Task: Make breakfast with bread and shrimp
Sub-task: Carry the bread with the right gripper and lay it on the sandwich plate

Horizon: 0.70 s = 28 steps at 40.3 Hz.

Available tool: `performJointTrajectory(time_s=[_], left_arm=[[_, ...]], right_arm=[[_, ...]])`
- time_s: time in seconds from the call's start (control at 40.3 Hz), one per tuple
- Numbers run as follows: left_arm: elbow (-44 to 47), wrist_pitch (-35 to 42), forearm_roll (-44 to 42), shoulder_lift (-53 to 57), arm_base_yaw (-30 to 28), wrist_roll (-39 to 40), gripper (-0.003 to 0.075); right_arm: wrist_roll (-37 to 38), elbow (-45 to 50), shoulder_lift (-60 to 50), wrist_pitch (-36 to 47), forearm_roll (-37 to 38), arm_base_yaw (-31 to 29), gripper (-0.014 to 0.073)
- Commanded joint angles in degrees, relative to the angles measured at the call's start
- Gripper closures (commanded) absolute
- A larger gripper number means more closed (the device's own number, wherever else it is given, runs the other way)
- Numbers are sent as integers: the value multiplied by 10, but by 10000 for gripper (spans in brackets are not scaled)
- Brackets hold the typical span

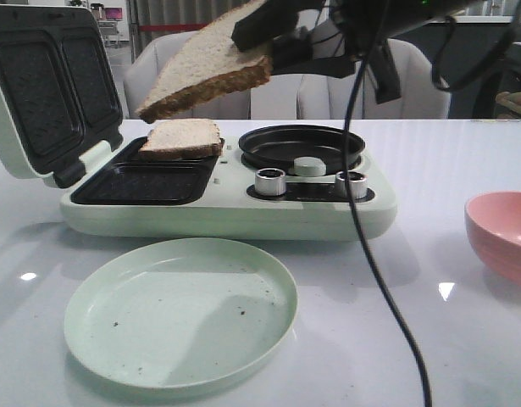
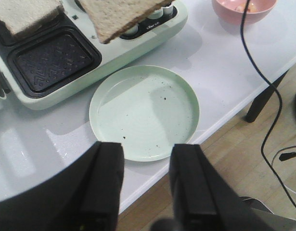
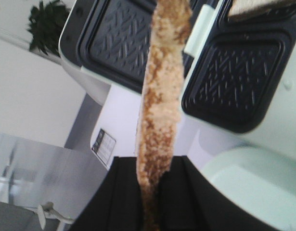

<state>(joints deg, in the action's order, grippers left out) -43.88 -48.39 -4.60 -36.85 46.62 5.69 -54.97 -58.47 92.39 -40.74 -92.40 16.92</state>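
My right gripper [image 1: 268, 32] is shut on one corner of a bread slice [image 1: 207, 72], which hangs tilted in the air above the pale green sandwich maker [image 1: 226, 216]. In the right wrist view the held slice [image 3: 162, 86] shows edge-on between the fingers. A second bread slice [image 1: 182, 137] lies in the maker's far square compartment; the near compartment [image 1: 146, 182] is bare. My left gripper [image 2: 147, 147] is open and holds nothing, above the table's front edge by the green plate [image 2: 143, 113]. A small orange and white bit, perhaps the shrimp [image 2: 249, 6], lies in the pink bowl [image 2: 244, 13].
The maker's lid [image 1: 48, 93] stands open at the left. Its round black pan [image 1: 298, 144] and two metal dials sit on the right half, with a pale green knob [image 1: 309, 166] between. The pink bowl [image 1: 501, 233] is at the right. A black cable [image 1: 370, 254] hangs across the table.
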Motion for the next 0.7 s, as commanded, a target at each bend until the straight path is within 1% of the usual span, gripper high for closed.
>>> performJointTrajectory(time_s=[0.0, 0.05, 0.223, 0.472, 0.546, 0.67], left_arm=[[-14, 44, -3, 1, 4, 2, 412], [-14, 44, -3, 1, 4, 2, 412], [-14, 44, -3, 1, 4, 2, 412], [-14, 44, -3, 1, 4, 2, 412], [-14, 44, -3, 1, 4, 2, 412], [-14, 44, -3, 1, 4, 2, 412]], right_arm=[[-48, -53, 29, -50, -62, 6, 559], [-61, -77, 55, -60, -63, 12, 559], [-61, -162, 142, -67, -63, 37, 559], [-61, -261, 230, -56, -63, 48, 549], [-61, -277, 245, -50, -62, 48, 509], [-61, -288, 263, -39, -62, 50, 391]])
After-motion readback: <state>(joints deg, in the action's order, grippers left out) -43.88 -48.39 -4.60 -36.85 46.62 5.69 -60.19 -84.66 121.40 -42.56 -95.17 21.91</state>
